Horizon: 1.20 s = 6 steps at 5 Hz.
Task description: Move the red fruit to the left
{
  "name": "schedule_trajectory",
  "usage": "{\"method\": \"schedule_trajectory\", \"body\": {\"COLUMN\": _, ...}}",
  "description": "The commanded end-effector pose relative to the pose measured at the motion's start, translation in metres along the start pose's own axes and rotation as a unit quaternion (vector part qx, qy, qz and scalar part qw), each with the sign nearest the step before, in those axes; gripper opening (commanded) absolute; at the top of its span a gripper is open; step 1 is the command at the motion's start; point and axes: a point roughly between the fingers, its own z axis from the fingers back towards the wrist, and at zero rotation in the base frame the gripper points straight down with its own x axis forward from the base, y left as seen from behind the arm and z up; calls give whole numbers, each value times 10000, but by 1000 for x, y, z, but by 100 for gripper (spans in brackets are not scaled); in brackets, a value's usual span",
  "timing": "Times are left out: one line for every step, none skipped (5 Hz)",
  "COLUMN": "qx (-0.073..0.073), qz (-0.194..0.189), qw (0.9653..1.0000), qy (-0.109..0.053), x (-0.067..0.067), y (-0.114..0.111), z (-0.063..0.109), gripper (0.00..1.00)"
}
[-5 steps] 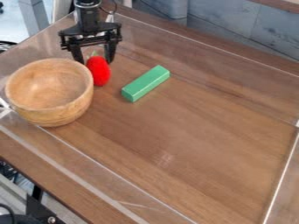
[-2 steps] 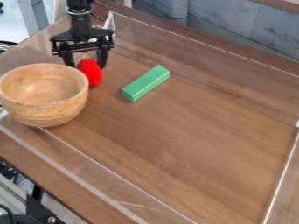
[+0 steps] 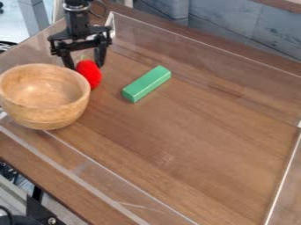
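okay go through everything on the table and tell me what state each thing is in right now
end effector: open, pointing down, straddling the red fruit.
red fruit: on the table, beside the bowl, not lifted.
wooden bowl: upright, empty.
green block: lying flat, untouched.

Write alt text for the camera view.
A black gripper, jaws open and pointing down, straddles a small red fruit on a wooden table. A wooden bowl sits left of the fruit, a green block right.

Open claw [image 3: 79,54] over red fruit [image 3: 88,72], beside wooden bowl [image 3: 44,94], green block [image 3: 147,84].
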Motion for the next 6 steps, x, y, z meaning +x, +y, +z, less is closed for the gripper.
{"method": "schedule_trajectory", "body": {"qx": -101, "qz": 69, "qw": 9998, "qy": -137, "x": 1, "y": -9, "z": 13, "gripper": 0}}
{"method": "schedule_trajectory", "body": {"qx": -86, "qz": 28, "qw": 9999, "qy": -92, "x": -5, "y": -20, "z": 11, "gripper": 100}}
{"method": "schedule_trajectory", "body": {"qx": -57, "qz": 387, "qw": 9992, "qy": -39, "x": -5, "y": -15, "z": 7, "gripper": 0}}
{"method": "schedule_trajectory", "body": {"qx": -41, "qz": 783, "qw": 9969, "qy": 2, "x": -4, "y": -7, "z": 6, "gripper": 0}}
{"method": "schedule_trajectory", "body": {"qx": 17, "qz": 890, "qw": 9960, "qy": 21, "x": 0, "y": -8, "z": 1, "gripper": 0}}
{"method": "schedule_trajectory", "body": {"qx": 81, "qz": 989, "qw": 9951, "qy": 39, "x": 3, "y": -10, "z": -3, "gripper": 0}}
